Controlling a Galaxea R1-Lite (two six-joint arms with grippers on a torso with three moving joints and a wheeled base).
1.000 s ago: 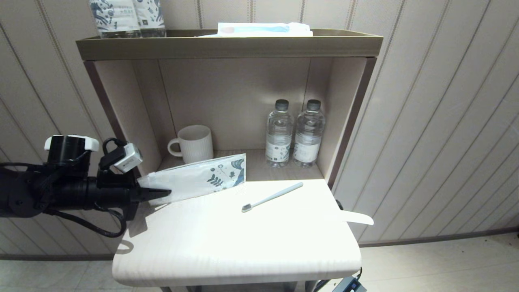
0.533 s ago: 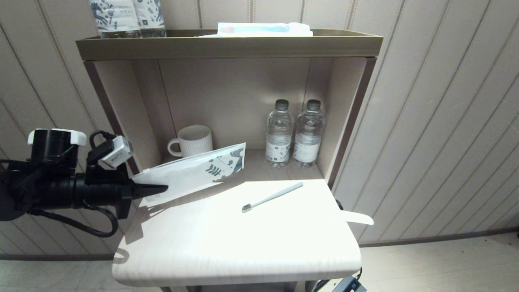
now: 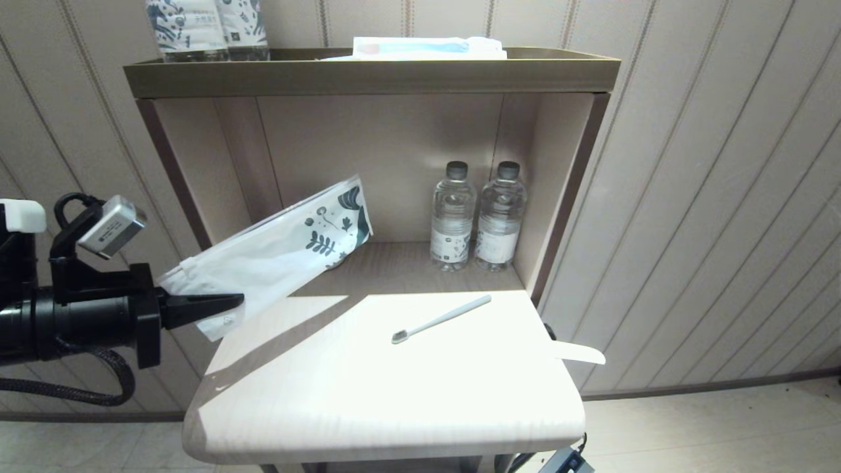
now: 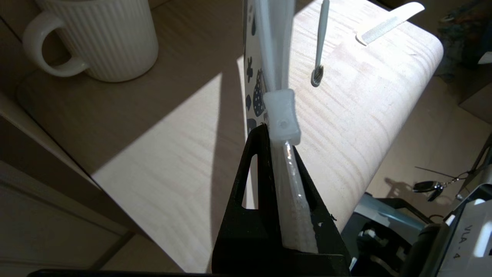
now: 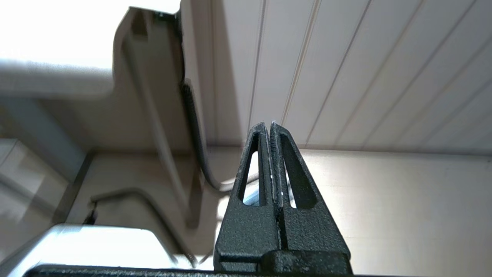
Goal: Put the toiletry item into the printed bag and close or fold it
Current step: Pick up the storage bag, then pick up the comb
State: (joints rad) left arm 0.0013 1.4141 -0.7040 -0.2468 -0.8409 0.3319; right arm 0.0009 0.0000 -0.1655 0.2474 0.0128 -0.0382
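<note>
The printed bag (image 3: 282, 246) hangs off the table's left side, tilted, with its leaf-print end raised toward the shelf. My left gripper (image 3: 236, 301) is shut on the bag's unprinted end, left of the table's edge. In the left wrist view the bag's (image 4: 269, 57) edge runs between the shut jaws of that gripper (image 4: 275, 132), with a white zip slider (image 4: 283, 115) just past the tips. The toiletry item, a pale toothbrush (image 3: 441, 318), lies on the white tabletop (image 3: 394, 394), bristle head toward me. My right gripper (image 5: 271, 125) is shut on nothing, low beside the furniture, out of the head view.
Two water bottles (image 3: 453, 217) stand at the back right of the shelf niche. A ribbed white mug (image 4: 103, 34) stands at the back left, hidden behind the bag in the head view. A cream comb (image 3: 578, 353) overhangs the table's right edge. A top tray (image 3: 368, 75) holds a white-and-blue package (image 3: 427, 47).
My left gripper has drawn back to the left and risen with the bag. The bag's printed end lifted off the table and now covers the mug in the head view.
</note>
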